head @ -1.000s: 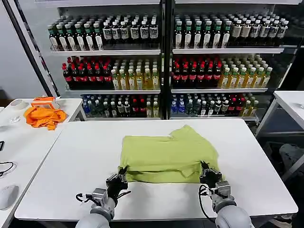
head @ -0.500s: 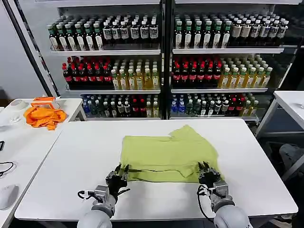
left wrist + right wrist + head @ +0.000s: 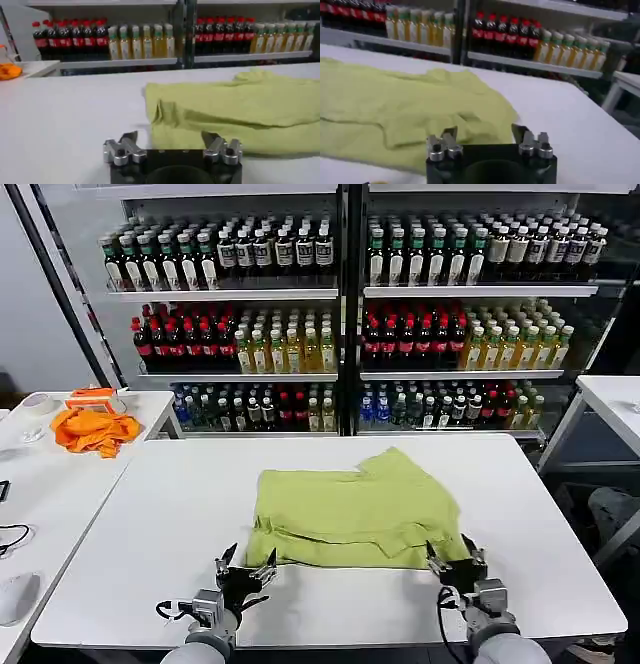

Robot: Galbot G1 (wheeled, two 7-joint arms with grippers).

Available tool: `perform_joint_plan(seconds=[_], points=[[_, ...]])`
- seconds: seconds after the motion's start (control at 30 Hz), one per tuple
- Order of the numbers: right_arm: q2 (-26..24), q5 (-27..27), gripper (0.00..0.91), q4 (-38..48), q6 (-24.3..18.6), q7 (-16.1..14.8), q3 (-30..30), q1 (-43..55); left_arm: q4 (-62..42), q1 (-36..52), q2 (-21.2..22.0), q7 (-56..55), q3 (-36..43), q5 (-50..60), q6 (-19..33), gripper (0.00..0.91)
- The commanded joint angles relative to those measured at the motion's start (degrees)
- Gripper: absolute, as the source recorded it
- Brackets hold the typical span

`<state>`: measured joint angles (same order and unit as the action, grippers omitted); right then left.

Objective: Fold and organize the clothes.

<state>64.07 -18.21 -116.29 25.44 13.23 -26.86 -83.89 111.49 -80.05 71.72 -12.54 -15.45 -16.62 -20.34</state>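
A lime yellow-green T-shirt (image 3: 352,512) lies partly folded in the middle of the white table (image 3: 150,514), its near edge doubled over. It shows again in the left wrist view (image 3: 235,112) and the right wrist view (image 3: 395,110). My left gripper (image 3: 245,569) stands open just in front of the shirt's near left corner, holding nothing. At the near right corner my right gripper (image 3: 457,560) is open too, apart from the cloth. Both sets of jaws are spread wide in the wrist views, left gripper (image 3: 170,137) and right gripper (image 3: 484,132).
A bright orange cloth (image 3: 93,429) lies on a side table at the left, beside an orange box (image 3: 92,397). Shelves of bottles (image 3: 340,314) stand behind the table. Another white table (image 3: 615,399) is at the right. A cable (image 3: 12,536) lies at the left.
Both grippers have let go of the shirt's near edge and drawn back toward the table's front. The folded near edge now rests flat on the table.
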Motion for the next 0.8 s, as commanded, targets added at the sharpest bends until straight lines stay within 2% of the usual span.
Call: perform_joint_plan(seconds=[0.03, 0.07, 0.1, 0.13, 0.17, 0.2, 0.5, 0.8], points=[[-0.4, -1.2, 0.907, 0.0, 0.7, -0.1, -3.7, -2.7, -0.7, -0.8, -0.1, 0.0, 0.0, -0.1, -0.1, 0.302], [-0.3, -1.2, 0.907, 0.1, 0.7, 0.0, -3.5, -2.5, -1.2, -0.5, 0.0, 0.1, 0.1, -0.2, -0.2, 0.151], [-0.2, -1.2, 0.504, 0.0, 0.7, 0.0, -3.4, -2.5, -1.7, -0.2, 0.0, 0.3, 0.2, -0.2, -0.3, 0.03], [0.0, -1.2, 0.312, -0.1, 0.7, 0.0, -3.2, -2.4, -1.9, 0.0, -0.1, 0.5, 0.3, -0.3, -0.2, 0.02], [0.1, -1.2, 0.071, -0.1, 0.7, 0.0, -2.9, -2.4, -2.4, 0.3, -0.1, 0.9, 0.4, -0.3, -0.2, 0.02], [0.1, -1.2, 0.0, 0.0, 0.6, 0.0, -2.5, -2.4, -2.6, 0.5, -0.1, 1.0, 0.5, -0.3, 0.0, 0.02], [-0.2, -2.2, 0.0, 1.8, 0.0, -0.1, -0.6, -1.2, -2.8, 0.2, -0.3, 2.1, 0.7, -0.8, 0.0, 0.02], [0.4, -3.4, 0.0, 2.3, 2.1, -0.1, 1.2, -1.1, -1.9, -0.4, -1.0, 3.1, 0.6, -0.8, 0.0, 0.02]])
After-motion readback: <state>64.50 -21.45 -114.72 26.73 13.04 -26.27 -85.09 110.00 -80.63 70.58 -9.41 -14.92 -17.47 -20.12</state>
